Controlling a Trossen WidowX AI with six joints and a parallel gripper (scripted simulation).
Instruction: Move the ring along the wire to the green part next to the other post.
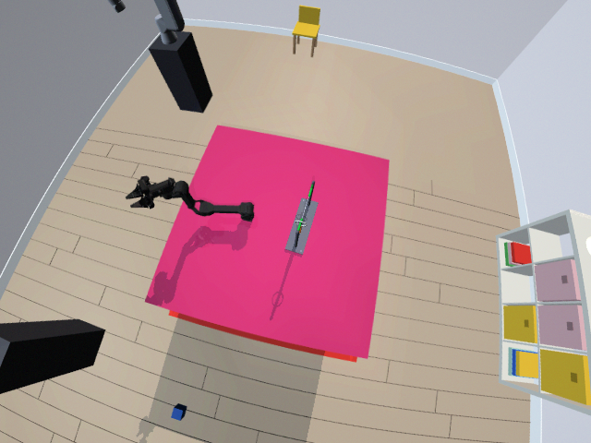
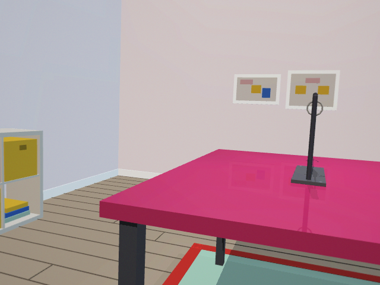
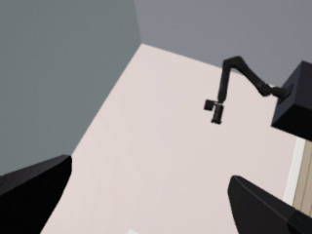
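The wire stand has a grey base (image 1: 293, 245) (image 2: 299, 179) on the pink table (image 1: 229, 286) (image 2: 214, 187). A green stretch of wire (image 1: 310, 190) shows in the overhead view. The thin ring (image 1: 300, 222) (image 2: 307, 107) hangs near the top of a dark post (image 2: 311, 138). I cannot make out its orange handle. My gripper (image 1: 130, 200) (image 3: 151, 174) is open and empty. It points away from the stand, out past the table's left edge. The wrist view shows my two spread fingers and a wall.
Black camera blocks stand at the back left (image 1: 181, 71) and front left (image 1: 42, 350); one (image 3: 292, 102) shows in the wrist view. A shelf (image 1: 544, 305) (image 2: 18, 177) stands to one side, a yellow chair (image 1: 306, 29) at the back, and a blue cube (image 1: 178, 412) on the floor.
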